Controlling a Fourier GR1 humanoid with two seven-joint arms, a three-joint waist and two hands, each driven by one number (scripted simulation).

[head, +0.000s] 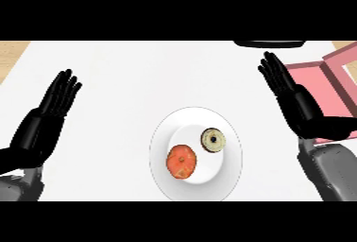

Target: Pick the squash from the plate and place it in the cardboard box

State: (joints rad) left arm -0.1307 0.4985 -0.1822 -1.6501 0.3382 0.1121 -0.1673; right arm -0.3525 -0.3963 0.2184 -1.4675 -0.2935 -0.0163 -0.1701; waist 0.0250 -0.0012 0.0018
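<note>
A white plate (229, 156) lies on the white counter at centre front. On it rest an orange squash (182, 161) at the left and a pale round item with a dark rim (213, 140) at the upper right. My left hand (50, 109) stands open at the left, fingers straight and pointing away, well apart from the plate. My right hand (296, 98) is open at the right, fingers straight, between the plate and a pink box (327, 82) at the right edge. Neither hand touches anything.
A dark round object (268, 44) shows partly at the counter's far edge. Wooden floor (12, 56) is visible past the counter's left corner. The pink box is cut off by the right edge.
</note>
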